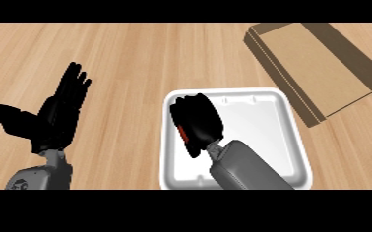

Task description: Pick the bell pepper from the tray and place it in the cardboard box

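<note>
A white tray [280,128] lies on the wooden counter at the lower middle. My right hand [198,120] is over the tray's left part, its fingers curled down round a red bell pepper [184,133], of which only a thin red sliver shows at the hand's left edge. The cardboard box [312,64] lies at the upper right, beyond the tray's far right corner, and looks flat and brown with a darker band. At the left edge of the view my left hand [58,113] rests open with its fingers up.
Bare wooden counter [145,54] stretches across the top and between the two hands. The box's near edge lies a short way from the tray's right rim.
</note>
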`<act>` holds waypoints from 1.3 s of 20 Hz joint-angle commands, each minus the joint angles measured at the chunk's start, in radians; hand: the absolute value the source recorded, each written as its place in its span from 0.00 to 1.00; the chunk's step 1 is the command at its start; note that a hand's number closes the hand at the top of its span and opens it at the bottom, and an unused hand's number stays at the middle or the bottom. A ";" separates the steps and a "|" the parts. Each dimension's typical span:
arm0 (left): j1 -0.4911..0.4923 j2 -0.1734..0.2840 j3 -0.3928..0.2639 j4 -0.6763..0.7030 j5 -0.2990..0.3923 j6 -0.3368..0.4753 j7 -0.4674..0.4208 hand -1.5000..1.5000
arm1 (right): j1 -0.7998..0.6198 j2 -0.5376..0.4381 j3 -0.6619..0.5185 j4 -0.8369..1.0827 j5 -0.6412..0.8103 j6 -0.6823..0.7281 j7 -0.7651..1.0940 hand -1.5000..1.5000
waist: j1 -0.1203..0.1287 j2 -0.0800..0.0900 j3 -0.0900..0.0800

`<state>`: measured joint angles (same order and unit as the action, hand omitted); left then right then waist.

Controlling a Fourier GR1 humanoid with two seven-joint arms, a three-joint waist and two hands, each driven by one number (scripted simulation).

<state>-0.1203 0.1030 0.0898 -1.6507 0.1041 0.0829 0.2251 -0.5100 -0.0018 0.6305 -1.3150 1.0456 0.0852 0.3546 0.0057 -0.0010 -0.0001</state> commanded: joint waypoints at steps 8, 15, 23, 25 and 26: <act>0.020 -0.003 0.013 -0.001 0.004 0.000 -0.017 0.50 | -0.032 0.002 -0.112 -0.325 -0.033 -0.053 0.169 1.00 | -0.015 -0.002 0.000; -0.004 0.040 0.039 -0.038 0.029 -0.021 0.043 0.50 | -0.091 -0.064 -0.305 -0.394 0.010 -0.057 0.253 1.00 | -0.011 0.000 0.000; 0.051 -0.022 -0.019 -0.027 -0.019 -0.001 -0.032 0.50 | -0.192 -0.166 -0.551 -0.247 -0.082 0.009 0.173 1.00 | -0.001 0.002 0.000; 0.020 -0.021 -0.020 -0.035 -0.024 0.015 0.015 0.50 | -0.219 -0.167 -0.591 -0.270 -0.099 0.039 0.204 1.00 | -0.004 0.001 0.000; -0.007 -0.006 -0.003 -0.009 -0.021 0.010 0.008 0.50 | -0.275 -0.176 -0.620 -0.123 -0.095 -0.014 0.147 1.00 | 0.002 0.003 0.000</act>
<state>-0.0989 0.0872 0.0746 -1.6747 0.0833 0.0910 0.2244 -0.7198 -0.1326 0.1072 -1.5605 0.9796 0.0879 0.5630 0.0036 0.0006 0.0000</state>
